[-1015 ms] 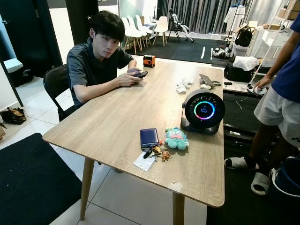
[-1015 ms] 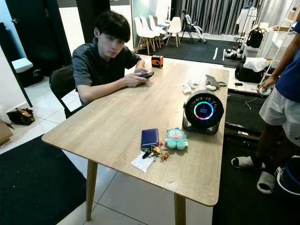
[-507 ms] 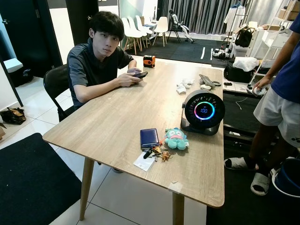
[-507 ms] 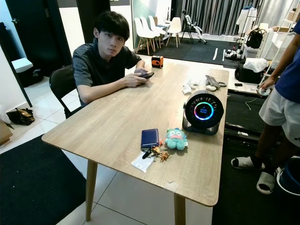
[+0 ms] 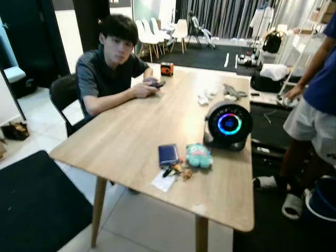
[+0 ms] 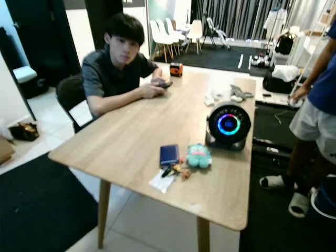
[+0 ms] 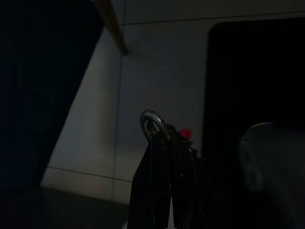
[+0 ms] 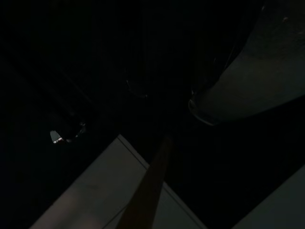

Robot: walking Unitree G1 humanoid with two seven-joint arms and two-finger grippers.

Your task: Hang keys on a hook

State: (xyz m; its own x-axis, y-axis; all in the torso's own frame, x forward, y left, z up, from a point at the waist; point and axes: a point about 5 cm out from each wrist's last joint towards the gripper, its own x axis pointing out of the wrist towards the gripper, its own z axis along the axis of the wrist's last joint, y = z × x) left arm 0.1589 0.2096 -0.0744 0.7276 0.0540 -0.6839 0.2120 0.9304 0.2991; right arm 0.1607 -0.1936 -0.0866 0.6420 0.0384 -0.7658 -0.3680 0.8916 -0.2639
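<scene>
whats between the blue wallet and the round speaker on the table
A teal plush toy lies between the blue wallet and the round speaker, close beside the wallet, on the wooden table. Both eye views show it.

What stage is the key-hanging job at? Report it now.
Only the grasp looks done: the keys are in the left gripper. Their metal ring is in hand; the left gripper hangs low over the floor. Left: find a hook, hang the keys.
</scene>
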